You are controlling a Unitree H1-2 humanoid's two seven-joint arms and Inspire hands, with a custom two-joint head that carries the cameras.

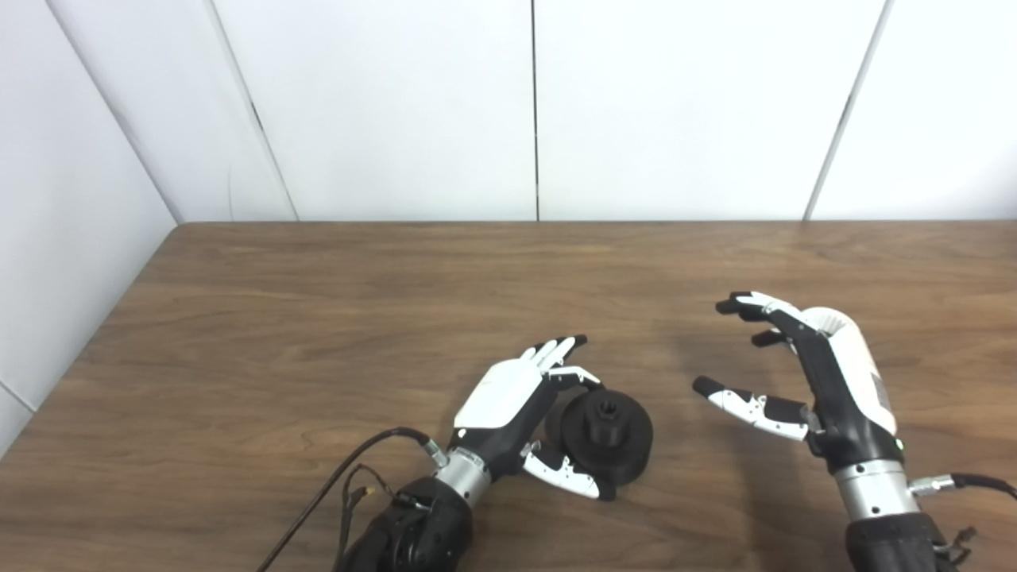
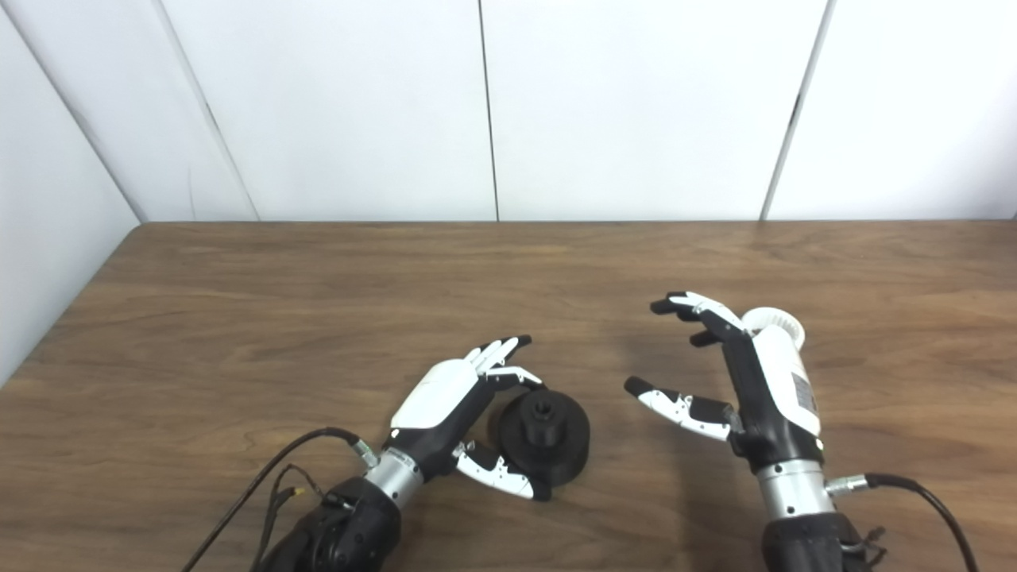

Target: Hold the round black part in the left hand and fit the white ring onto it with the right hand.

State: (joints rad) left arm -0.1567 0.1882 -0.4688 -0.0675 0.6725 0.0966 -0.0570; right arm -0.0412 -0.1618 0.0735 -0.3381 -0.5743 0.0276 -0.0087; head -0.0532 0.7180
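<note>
Nearest the robot, the left hand [image 1: 516, 409] cups the round black part [image 1: 608, 435] on the wooden table [image 1: 318, 318], fingers loosely curved around it, thumb along its near side. The right hand [image 1: 802, 373] hovers half open and empty. Just behind it lies the white ring [image 2: 775, 322], partly hidden.

black round part [image 1: 607, 434], white ring [image 2: 774, 322], brown wood-grain table [image 1: 397, 302]
</note>
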